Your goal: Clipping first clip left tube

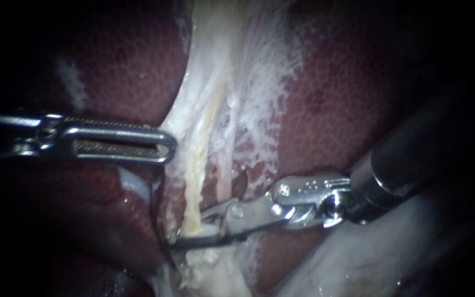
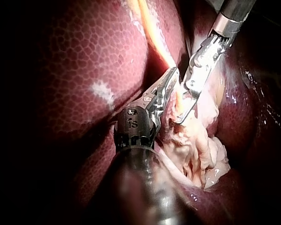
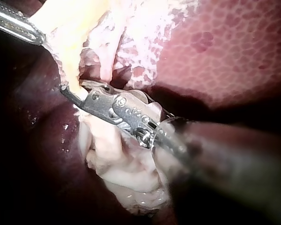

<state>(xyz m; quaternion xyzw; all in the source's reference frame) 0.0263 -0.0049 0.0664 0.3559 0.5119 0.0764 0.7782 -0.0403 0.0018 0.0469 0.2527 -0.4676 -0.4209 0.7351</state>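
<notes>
The left instrument (image 1: pixel 167 146) comes in level, and its long slotted pincer is closed on the edge of the pale tissue (image 1: pixel 232 66). The two jaws lie together, and the sheet is drawn to a point at their tip. In the left wrist view the same pincer shows narrow and closed, its tip pressed into the pale tissue right beside the yellow strand.

The right instrument (image 1: pixel 188 231) has a thick dark shaft ending in a shiny hinged head. Its pincer is open, with a clear gap between the two thin curved jaws.

The left tube (image 1: pixel 196 187) is a yellowish strand. It runs down from the pale sheet past the tip of the left pincer and into that gap, so it lies between the open jaws of the right pincer, near their tips. From the endoscope I cannot tell whether both jaws touch it. A clip inside the jaws cannot be made out.

A paler strand (image 1: pixel 224 165) runs just beside the left tube, on the side nearer the right instrument's hinge, and ends close above the upper jaw.

The dark red, mottled liver (image 1: pixel 331 110) lies behind and on both sides of the pincers. In the right wrist view, lumpy whitish tissue (image 3: pixel 126 173) bulges under the right instrument's head.
</notes>
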